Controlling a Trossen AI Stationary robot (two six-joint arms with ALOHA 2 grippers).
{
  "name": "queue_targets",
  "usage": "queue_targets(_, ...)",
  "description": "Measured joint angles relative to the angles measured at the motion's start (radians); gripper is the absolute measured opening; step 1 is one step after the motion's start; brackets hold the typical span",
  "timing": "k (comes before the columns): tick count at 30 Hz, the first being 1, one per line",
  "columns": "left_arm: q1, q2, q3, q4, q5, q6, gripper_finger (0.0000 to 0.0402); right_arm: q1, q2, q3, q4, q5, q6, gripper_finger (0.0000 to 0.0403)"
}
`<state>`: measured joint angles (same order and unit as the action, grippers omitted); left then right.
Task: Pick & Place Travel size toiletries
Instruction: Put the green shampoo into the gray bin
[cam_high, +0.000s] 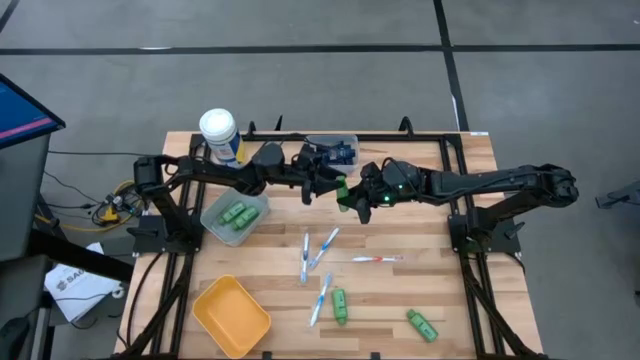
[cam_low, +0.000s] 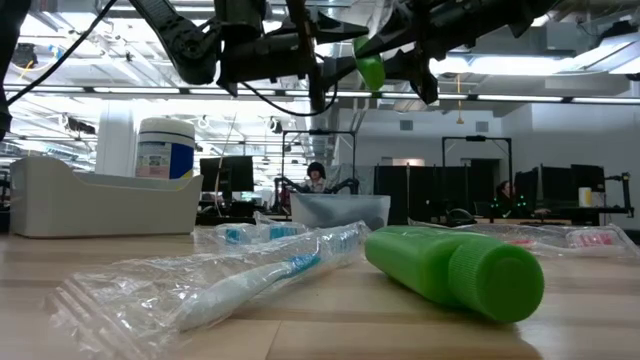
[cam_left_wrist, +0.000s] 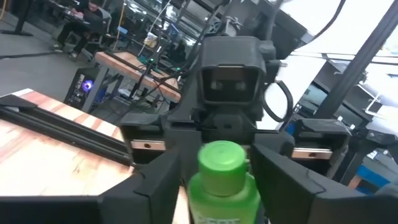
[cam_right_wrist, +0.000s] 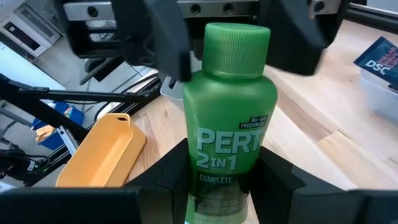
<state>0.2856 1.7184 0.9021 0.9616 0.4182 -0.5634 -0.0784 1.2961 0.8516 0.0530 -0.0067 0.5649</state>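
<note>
My two arms meet high over the table's far middle. My right gripper (cam_high: 357, 198) is shut on a small green bottle (cam_right_wrist: 230, 124). The bottle's cap (cam_left_wrist: 221, 155) points toward my left gripper (cam_high: 333, 187). That gripper is open, with one finger (cam_left_wrist: 155, 180) on each side of the bottle's cap end. On the table lie slim wrapped toothbrushes (cam_high: 320, 250), a red-and-white toothbrush (cam_high: 378, 259) and two more green bottles (cam_high: 340, 305) (cam_high: 422, 324), each on its side. My right gripper pinches the bottle's lower body (cam_right_wrist: 221, 196) between its two fingers (cam_right_wrist: 165, 183), which come from the table's right side. The bottle is lifted clear, high above the table, cap end away from the gripper. Whether my left gripper's fingers touch the bottle near its cap, I cannot tell.
A grey bin (cam_high: 215, 225) at the left holds green bottles. A yellow bin (cam_high: 232, 315) stands near the front left. A clear bin (cam_high: 335, 150) and a white canister (cam_high: 220, 135) stand at the far edge. Bare wood shows at the front right.
</note>
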Motion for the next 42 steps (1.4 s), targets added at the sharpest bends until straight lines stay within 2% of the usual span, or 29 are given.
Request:
queue_targets(10, -0.005, -0.001, 0.001, 0.002, 0.001, 0.001, 0.0086, 0.0, 0.0, 0.0, -0.003, 0.003, -0.004, 0.0124)
queue_targets(19, -0.005, -0.007, 0.001, -0.005, 0.004, -0.002, 0.0086, 0.0, 0.0, 0.0, -0.004, 0.003, -0.008, 0.0133)
queue_targets(24, 0.002, -0.053, 0.001, -0.083, 0.035, 0.019, 0.0086, 0.0, -0.001, 0.0, -0.001, -0.001, -0.005, 0.0191)
queue_targets(29, 0.003, -0.143, 0.001, -0.3, 0.026, 0.134, 0.0086, -0.002, -0.001, 0.016, -0.021, -0.021, -0.012, 0.0255)
queue_targets(32, 0.007, -0.224, 0.0, -0.486, -0.021, 0.195, 0.0086, -0.001, -0.001, 0.034, -0.07, -0.027, -0.014, 0.0263)
queue_targets(34, 0.008, -0.295, 0.0, -0.674, -0.068, 0.222, 0.0086, -0.001, -0.001, 0.047, -0.133, -0.044, -0.015, 0.0262)
queue_targets(39, -0.001, -0.489, 0.0, -1.195, -0.312, 0.244, 0.0086, -0.001, -0.001, 0.068, -0.301, -0.049, -0.015, 0.0251)
queue_targets(42, -0.014, -0.588, 0.0, -1.452, -0.453, 0.208, 0.0086, -0.001, 0.0, 0.068, -0.34, -0.049, -0.015, 0.0242)
